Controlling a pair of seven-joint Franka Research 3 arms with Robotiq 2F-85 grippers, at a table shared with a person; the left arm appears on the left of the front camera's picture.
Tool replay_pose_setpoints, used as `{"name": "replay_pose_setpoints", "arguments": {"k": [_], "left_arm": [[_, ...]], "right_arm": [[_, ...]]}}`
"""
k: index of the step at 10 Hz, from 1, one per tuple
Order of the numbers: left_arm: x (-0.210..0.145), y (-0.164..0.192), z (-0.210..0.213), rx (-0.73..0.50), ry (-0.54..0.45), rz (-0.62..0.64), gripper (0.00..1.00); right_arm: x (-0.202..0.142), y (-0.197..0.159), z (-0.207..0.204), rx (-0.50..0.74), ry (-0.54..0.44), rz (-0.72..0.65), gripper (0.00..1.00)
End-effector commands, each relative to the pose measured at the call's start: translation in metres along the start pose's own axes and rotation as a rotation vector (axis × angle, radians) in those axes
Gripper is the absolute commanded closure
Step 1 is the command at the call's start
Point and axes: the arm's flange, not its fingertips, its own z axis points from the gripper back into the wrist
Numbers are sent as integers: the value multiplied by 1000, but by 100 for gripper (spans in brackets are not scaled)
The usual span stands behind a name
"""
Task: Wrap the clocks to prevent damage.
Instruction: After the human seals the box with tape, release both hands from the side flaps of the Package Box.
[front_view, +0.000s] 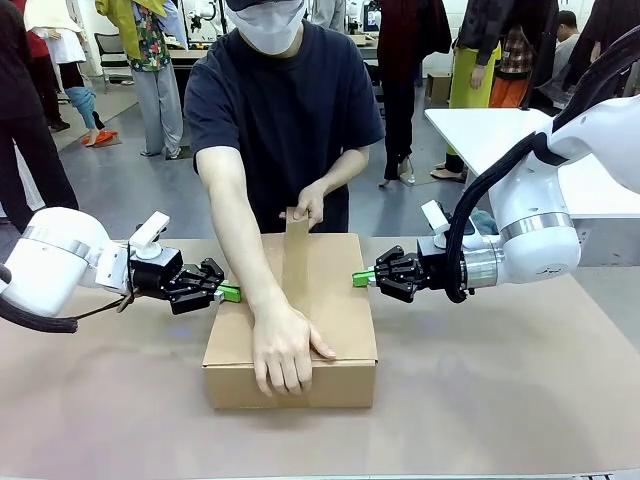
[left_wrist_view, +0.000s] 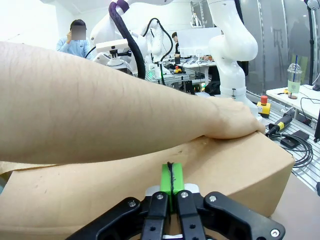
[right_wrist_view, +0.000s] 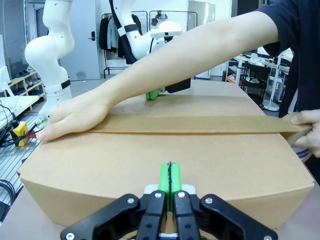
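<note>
A closed cardboard box (front_view: 345, 290) sits mid-table; the clocks are hidden. A person presses one hand (front_view: 282, 345) on the box's near top edge, and the other hand (front_view: 308, 208) pulls a brown tape strip (front_view: 297, 255) up at the far edge. My left gripper (front_view: 232, 293) is shut, its green tips over the box's left top edge. My right gripper (front_view: 360, 279) is shut too, tips over the right top edge. In the left wrist view the shut gripper (left_wrist_view: 171, 177) has its tips over the box's top edge near the forearm (left_wrist_view: 100, 115). In the right wrist view the shut gripper (right_wrist_view: 169, 176) touches the box (right_wrist_view: 150, 155), with the tape (right_wrist_view: 200, 124) along the top.
The brown table top (front_view: 500, 380) has free room in front of the box and to both sides. A white table (front_view: 490, 130) stands behind my right arm. People stand farther back in the room.
</note>
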Motion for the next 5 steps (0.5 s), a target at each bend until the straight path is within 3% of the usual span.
{"name": "replay_pose_setpoints", "arguments": {"k": [1,5], "left_arm": [[-1,1,0,-3,5,-8,100],[-1,1,0,-3,5,-8,100]], "right_arm": [[-2,1,-1,-11,0,-10,99],[-2,1,-1,-11,0,-10,99]]}}
